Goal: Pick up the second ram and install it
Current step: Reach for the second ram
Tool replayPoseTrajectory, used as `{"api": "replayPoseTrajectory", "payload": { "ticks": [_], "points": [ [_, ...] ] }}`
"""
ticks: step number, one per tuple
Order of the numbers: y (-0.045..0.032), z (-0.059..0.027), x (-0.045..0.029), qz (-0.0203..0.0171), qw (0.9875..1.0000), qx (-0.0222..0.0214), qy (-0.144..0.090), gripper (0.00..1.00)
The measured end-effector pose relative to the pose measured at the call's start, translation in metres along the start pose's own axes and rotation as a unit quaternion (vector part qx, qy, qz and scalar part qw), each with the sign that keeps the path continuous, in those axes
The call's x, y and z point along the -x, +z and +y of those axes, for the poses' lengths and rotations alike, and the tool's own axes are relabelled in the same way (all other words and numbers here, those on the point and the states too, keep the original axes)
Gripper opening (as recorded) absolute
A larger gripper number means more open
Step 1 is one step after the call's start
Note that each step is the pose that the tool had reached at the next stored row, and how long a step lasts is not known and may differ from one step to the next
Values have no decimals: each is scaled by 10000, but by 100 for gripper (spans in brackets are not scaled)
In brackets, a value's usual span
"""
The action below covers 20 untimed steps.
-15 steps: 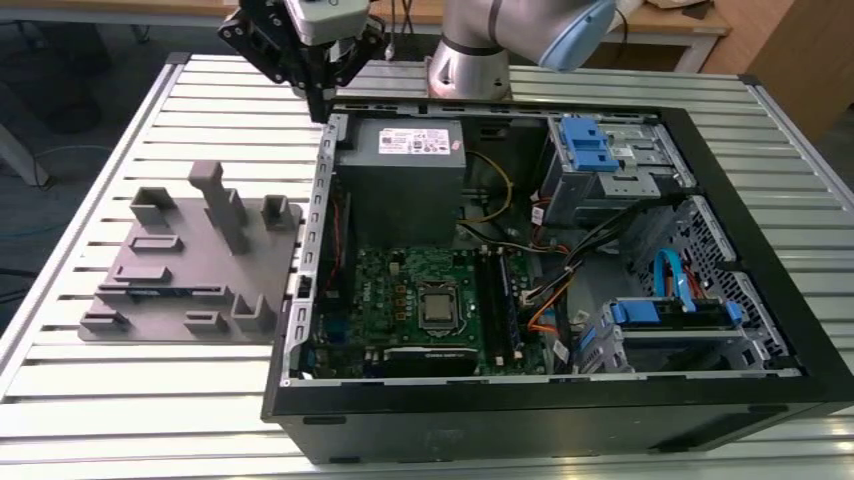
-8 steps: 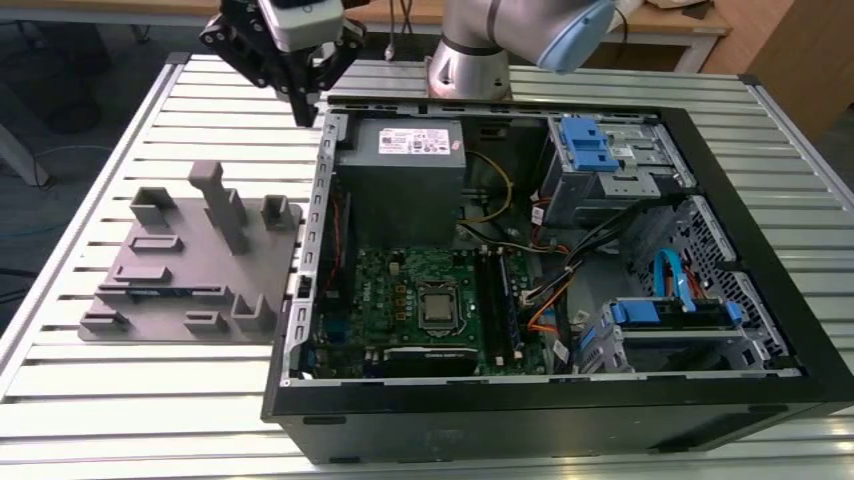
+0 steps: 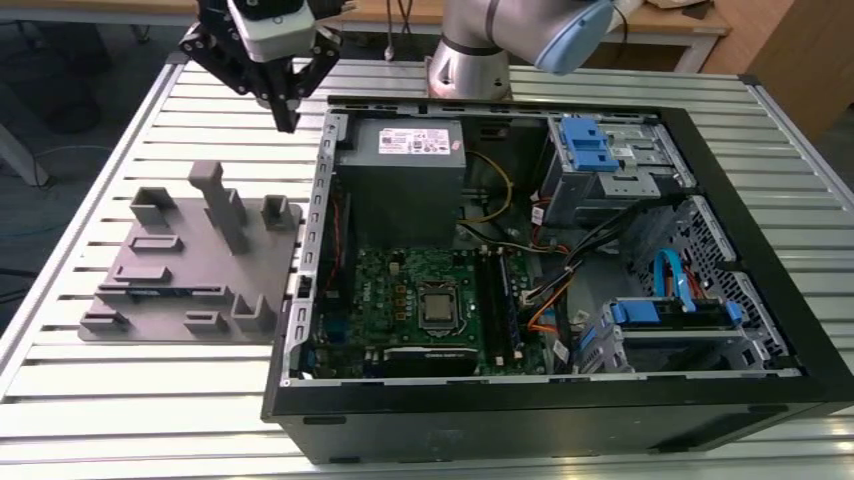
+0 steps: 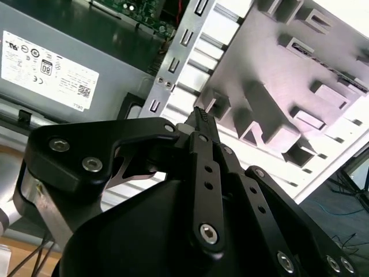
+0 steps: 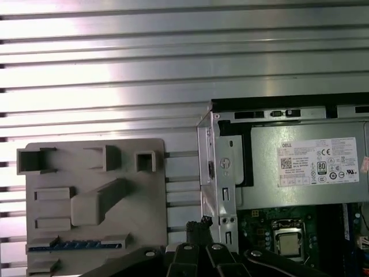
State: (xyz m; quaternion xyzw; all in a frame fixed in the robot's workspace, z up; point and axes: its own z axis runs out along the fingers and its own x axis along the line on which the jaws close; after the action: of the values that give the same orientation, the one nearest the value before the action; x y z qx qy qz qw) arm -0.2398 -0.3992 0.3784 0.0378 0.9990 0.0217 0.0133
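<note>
Where the ribbed aluminium table (image 3: 80,400) meets dark floor at the exterior view's left, a grey plastic fixture plate with upright posts (image 3: 147,250) lies on the slats. The second ram (image 3: 160,292), a thin blue-green stick, sits in a slot near its front edge. Beyond the plate hangs the black gripper (image 3: 284,120), fingers pinched together on nothing. Rightward lies an open black computer case (image 3: 534,425), with pale wooden furniture (image 3: 801,50) behind it.

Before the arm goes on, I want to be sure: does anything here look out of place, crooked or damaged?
Nothing stands out. The second ram lies straight in its slot of the grey fixture plate, the open computer case shows no damage, and the gripper hangs shut and empty above the table.
</note>
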Motion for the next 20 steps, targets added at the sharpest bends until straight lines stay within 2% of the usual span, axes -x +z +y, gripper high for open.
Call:
{"api": "replayPoseTrajectory", "payload": {
  "ticks": [7,15,20],
  "points": [
    [52,-38,-144,-1,10000,1,0,7],
    [98,-133,-394,0,10000,0,0,7],
    [115,-159,-539,0,10000,0,0,7]
  ]
}}
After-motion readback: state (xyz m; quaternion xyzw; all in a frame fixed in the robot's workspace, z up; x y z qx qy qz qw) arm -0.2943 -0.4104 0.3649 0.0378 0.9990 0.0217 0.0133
